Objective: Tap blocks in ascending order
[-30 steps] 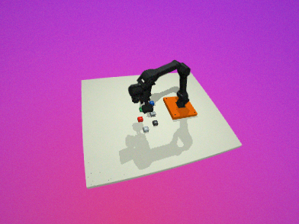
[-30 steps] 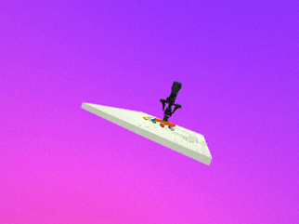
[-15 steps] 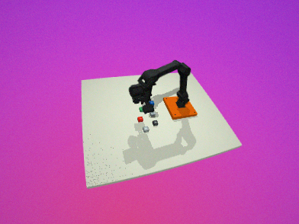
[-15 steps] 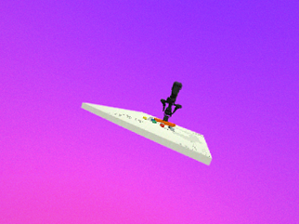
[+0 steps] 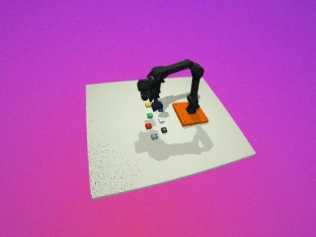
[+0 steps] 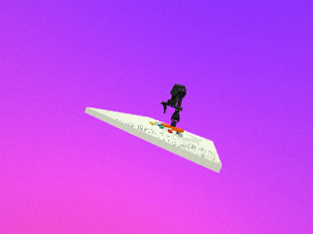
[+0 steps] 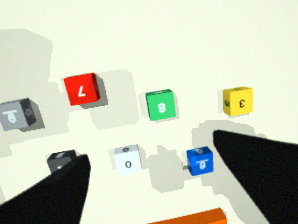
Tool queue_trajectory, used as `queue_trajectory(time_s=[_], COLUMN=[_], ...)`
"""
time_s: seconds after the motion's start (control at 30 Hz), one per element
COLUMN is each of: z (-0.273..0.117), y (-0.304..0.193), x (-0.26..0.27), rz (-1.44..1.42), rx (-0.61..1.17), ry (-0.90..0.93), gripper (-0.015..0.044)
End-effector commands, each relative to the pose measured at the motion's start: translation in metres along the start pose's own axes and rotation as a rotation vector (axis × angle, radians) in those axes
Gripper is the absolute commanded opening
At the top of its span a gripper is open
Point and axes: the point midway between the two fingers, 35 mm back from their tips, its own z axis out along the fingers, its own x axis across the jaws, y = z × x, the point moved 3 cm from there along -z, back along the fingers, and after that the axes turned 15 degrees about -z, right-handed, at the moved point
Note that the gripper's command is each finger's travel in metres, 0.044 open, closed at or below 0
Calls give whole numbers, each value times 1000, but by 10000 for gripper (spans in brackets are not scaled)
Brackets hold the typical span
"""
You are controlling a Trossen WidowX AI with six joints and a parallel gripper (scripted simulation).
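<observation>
Wrist view: seven digit blocks lay on the pale tabletop (image 7: 200, 30) (image 5: 113, 161) (image 6: 116, 115), apart from one another. The gray block (image 7: 16, 115) (image 5: 154, 137) (image 6: 180, 135), at the left edge, bore a barred 6 or 9 (I could not tell which). The red 7 block (image 7: 81, 90) (image 5: 148, 126) (image 6: 170, 131) was upper left, the green 8 block (image 7: 161, 106) (image 5: 150, 115) (image 6: 161, 127) just above centre, and the yellow 3 block (image 7: 238, 102) (image 5: 147, 105) (image 6: 151, 123) at right. Below them sat the black block (image 7: 61, 160) (image 5: 164, 130), partly hidden by a fingertip, the white 0 block (image 7: 128, 160) (image 5: 161, 120), and the blue block (image 7: 200, 161) (image 5: 160, 110), also with a barred 6 or 9.

The gripper (image 7: 152, 148) (image 5: 157, 106) (image 6: 164, 111) was released, its fingers spread with nothing between them. In the exterior view it hung above the tabletop, left of the arm's upright. The orange base plate (image 5: 179, 111) (image 6: 178, 130) (image 7: 200, 217) lay right of the blocks in the top view.
</observation>
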Motion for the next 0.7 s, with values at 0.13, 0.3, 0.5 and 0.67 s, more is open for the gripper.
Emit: queue_trajectory(time_s=[0.13, 0.3, 0.5, 0.67], z=[0, 0, 0, -1], y=[-11, -11, -11, -13], x=[-11, -11, -11, -21], rz=[-6, -6, -6, -6], rx=[-2, -2, -2, -2], ry=[0, 0, 0, -1], gripper=[400, 400, 400, 400])
